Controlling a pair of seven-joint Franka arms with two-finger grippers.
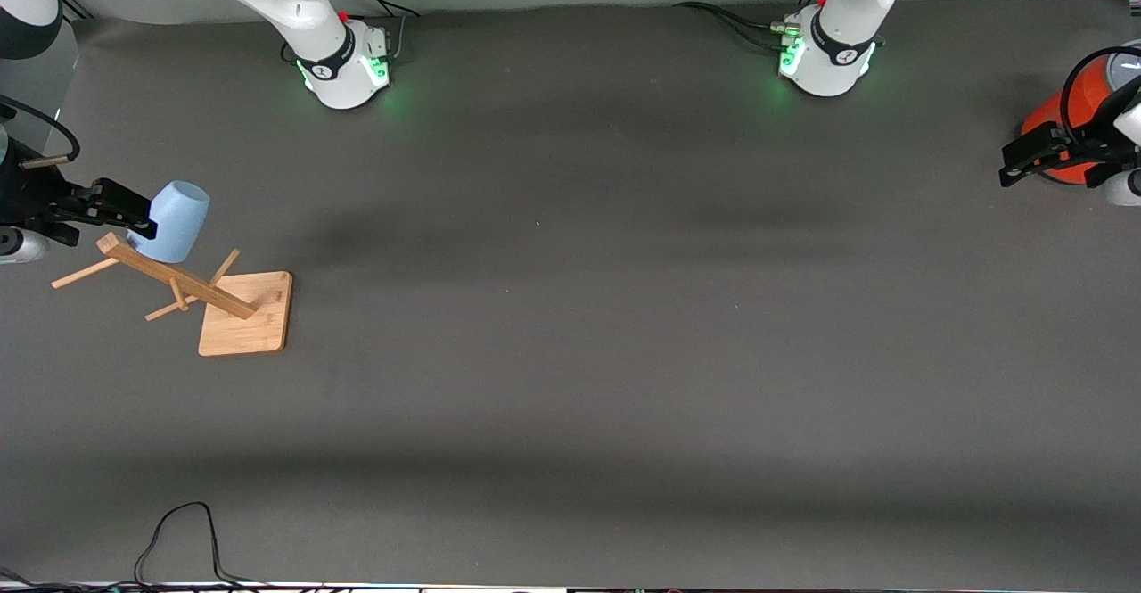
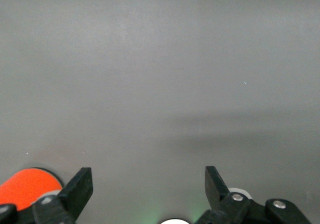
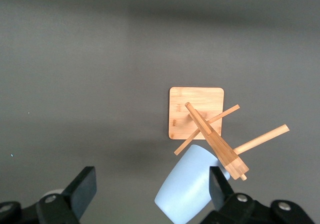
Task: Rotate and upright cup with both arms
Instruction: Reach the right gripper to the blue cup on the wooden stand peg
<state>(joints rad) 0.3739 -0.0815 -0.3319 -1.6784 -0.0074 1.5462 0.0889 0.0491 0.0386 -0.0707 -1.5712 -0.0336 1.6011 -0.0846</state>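
The pale-blue cup (image 1: 176, 220) hangs tilted at the upper end of a leaning wooden peg rack (image 1: 178, 283), at the right arm's end of the table. My right gripper (image 1: 132, 211) is open and above the cup. In the right wrist view the cup (image 3: 187, 189) lies well below the fingers, partly hidden by one fingertip (image 3: 219, 184); the gripper (image 3: 151, 189) holds nothing. My left gripper (image 1: 1021, 163) waits open and empty over the table at the left arm's end; its wrist view (image 2: 148, 184) shows only bare mat between the fingers.
The rack's square wooden base (image 1: 245, 315) rests on the mat, with pegs sticking out sideways (image 3: 260, 139). An orange-red cylinder with a grey top (image 1: 1065, 120) stands beside the left gripper and shows in the left wrist view (image 2: 25, 186). A black cable (image 1: 178, 531) loops at the table's front edge.
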